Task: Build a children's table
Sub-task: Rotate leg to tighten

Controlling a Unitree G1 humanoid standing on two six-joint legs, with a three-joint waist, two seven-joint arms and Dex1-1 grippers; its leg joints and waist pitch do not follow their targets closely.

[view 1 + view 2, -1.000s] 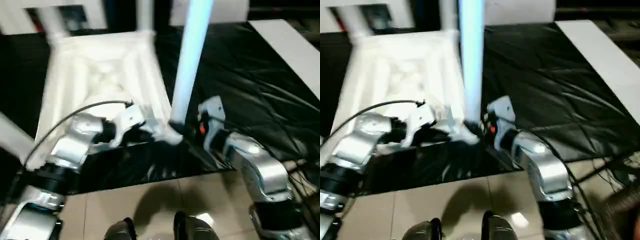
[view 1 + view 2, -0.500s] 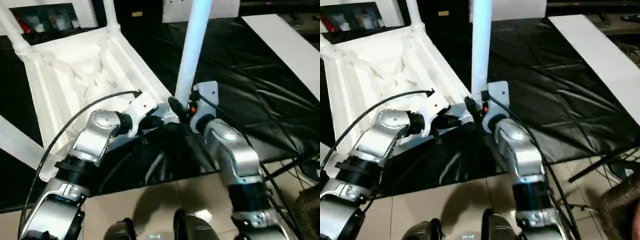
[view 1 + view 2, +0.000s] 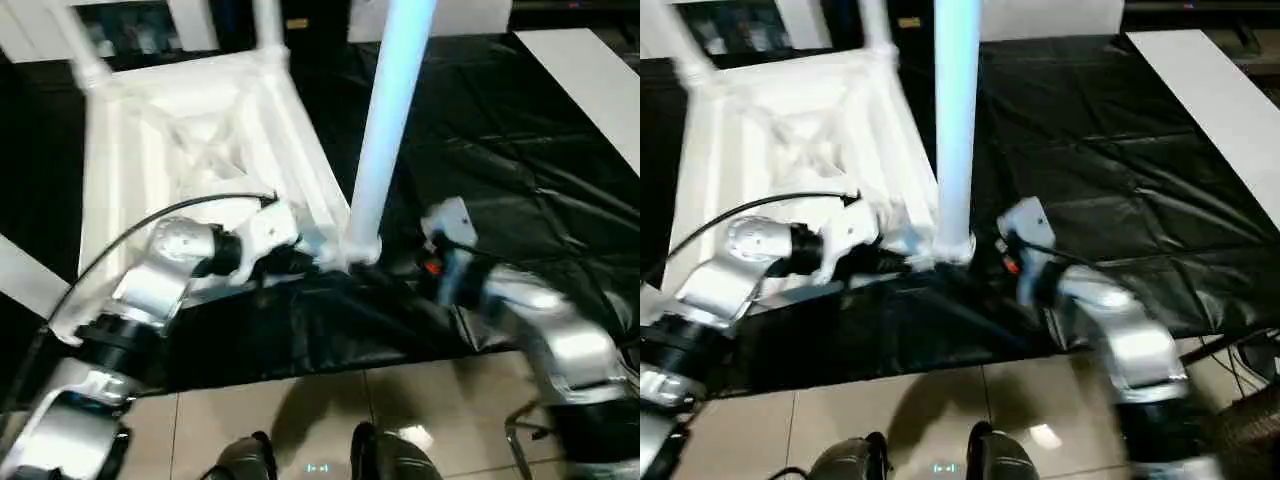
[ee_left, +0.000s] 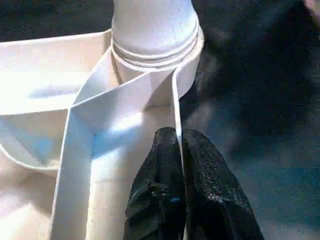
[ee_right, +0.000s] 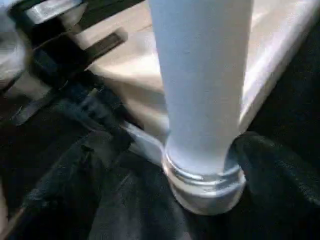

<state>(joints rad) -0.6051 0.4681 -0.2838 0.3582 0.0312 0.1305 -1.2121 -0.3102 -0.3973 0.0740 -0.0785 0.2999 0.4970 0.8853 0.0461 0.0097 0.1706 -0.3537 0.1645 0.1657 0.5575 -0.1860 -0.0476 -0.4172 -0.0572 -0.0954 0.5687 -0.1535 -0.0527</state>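
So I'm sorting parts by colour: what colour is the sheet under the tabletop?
Black sheet, clearest in the left eye view.

Both head views look forward and steeply down from above the forearms, from spots slightly apart; they share the upturned tabletop [image 3: 190, 150] at ten o'clock, the upright leg [image 3: 957, 120] near twelve, the black sheet [image 3: 500, 160] toward two; the left wrist view sits very close behind its black fingertips [image 4: 165, 165], facing the corner socket [image 4: 155, 47]; the right wrist view faces that same socket from the opposite side, equally close.
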